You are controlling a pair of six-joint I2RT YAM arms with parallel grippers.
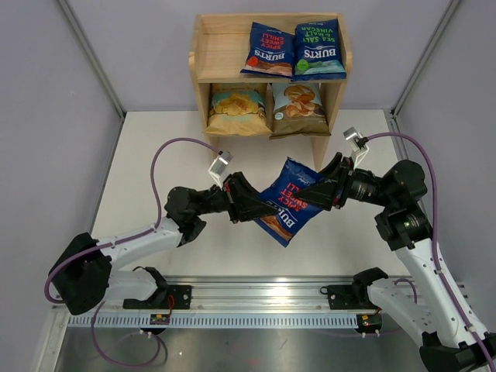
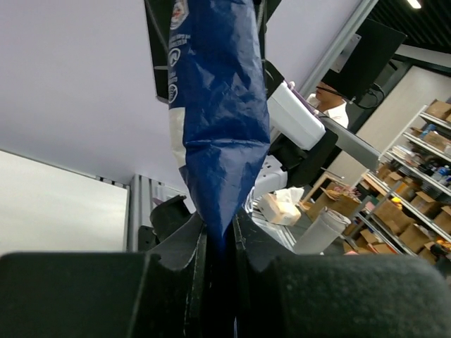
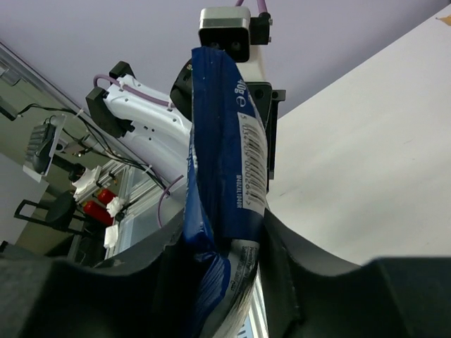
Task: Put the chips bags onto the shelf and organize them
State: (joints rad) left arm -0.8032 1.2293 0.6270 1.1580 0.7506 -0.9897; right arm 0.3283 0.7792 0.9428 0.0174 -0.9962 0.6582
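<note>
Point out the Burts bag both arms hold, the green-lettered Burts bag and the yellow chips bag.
held Burts bag (image 1: 291, 200): top view, middle of its front.
green-lettered Burts bag (image 1: 319, 53): top view, on its logo.
yellow chips bag (image 1: 237, 108): top view, middle of its front.

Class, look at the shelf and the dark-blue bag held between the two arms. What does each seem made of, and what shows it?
The shelf: likely unpainted pale wood, matt; flat tan boards with plain cut edges. The held bag: probably thin glossy plastic film; it creases sharply and catches light.
</note>
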